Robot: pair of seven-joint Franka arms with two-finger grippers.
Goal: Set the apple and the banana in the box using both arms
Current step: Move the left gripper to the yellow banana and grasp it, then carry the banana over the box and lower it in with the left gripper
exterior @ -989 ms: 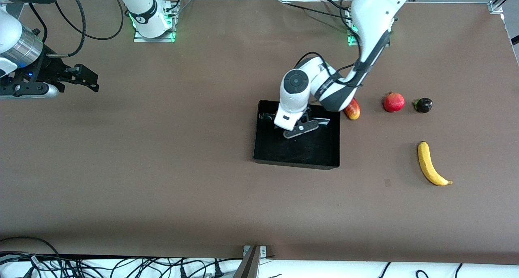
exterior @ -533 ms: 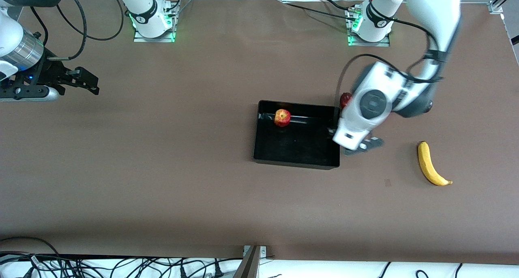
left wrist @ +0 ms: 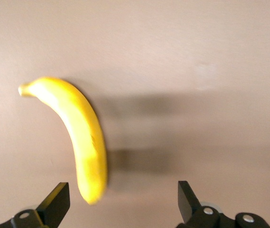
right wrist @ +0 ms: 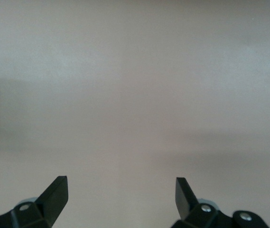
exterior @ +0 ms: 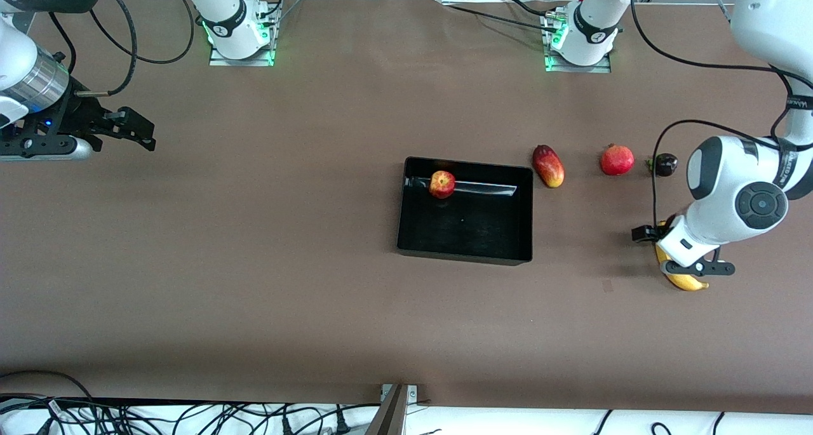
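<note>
Apple now sits in the box, released over a second ago; left arm has since swung off to the banana. Apple half looks done. Left gripper hangs over the banana, fingers spread and empty, banana off-centre toward one finger. Right gripper waits open over bare table at its end.

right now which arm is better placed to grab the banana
Left. The left gripper hangs over the banana with jaws open; the right gripper waits at the right arm's end of the table. The apple is already in the box.
</note>
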